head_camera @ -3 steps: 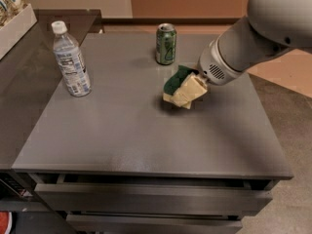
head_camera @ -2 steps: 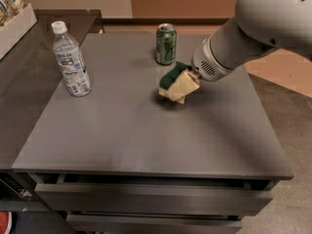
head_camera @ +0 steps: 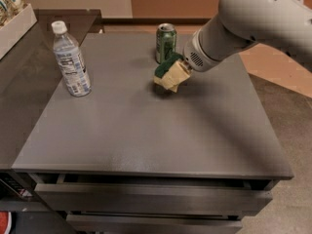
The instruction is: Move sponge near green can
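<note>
Apparently gripped, sponge at end effector tip, beside green can.

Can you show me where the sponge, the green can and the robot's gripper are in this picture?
sponge (head_camera: pixel 165 68): camera view, on its dark green top.
green can (head_camera: pixel 165 43): camera view, on its green side.
gripper (head_camera: pixel 180 71): camera view, at the arm's end, clamped on the sponge's right edge, close to the can.

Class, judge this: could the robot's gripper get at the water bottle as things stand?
Likely not yet: bare table leads to the water bottle, but the gripper, beside the green can, is shut on the sponge.
</note>
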{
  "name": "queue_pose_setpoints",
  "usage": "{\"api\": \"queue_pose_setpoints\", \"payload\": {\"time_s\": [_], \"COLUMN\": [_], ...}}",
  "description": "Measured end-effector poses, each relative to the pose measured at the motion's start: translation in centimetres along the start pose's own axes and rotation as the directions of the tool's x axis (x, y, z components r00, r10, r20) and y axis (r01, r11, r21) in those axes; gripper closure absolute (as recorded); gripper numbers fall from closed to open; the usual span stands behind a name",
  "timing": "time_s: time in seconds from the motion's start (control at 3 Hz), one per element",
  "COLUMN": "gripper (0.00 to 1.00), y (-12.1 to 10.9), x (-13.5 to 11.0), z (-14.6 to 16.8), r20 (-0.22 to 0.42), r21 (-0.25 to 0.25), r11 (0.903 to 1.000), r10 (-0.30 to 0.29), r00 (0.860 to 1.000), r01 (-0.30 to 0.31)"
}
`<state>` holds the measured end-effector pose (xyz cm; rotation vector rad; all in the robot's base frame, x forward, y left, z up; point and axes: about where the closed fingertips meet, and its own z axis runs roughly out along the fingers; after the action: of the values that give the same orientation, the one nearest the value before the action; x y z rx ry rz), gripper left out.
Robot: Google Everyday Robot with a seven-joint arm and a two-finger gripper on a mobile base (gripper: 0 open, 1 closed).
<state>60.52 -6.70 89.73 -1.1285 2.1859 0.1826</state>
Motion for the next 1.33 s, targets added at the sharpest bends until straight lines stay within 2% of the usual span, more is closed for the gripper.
{"api": "queue_pose_setpoints", "payload": {"time_s": [0.67, 1.33], "gripper": [1.00, 1.00], "y": [-2.5, -5.6], "x": [-0.8, 0.2], "z": [2.2, 3.7], "r20": [-0.021, -0.046], "r21": [0.040, 0.079], "r11": [0.9984, 0.9905], "r10": [0.040, 0.116], "r00": [0.999, 0.992], "r01": [-0.039, -0.113]}}
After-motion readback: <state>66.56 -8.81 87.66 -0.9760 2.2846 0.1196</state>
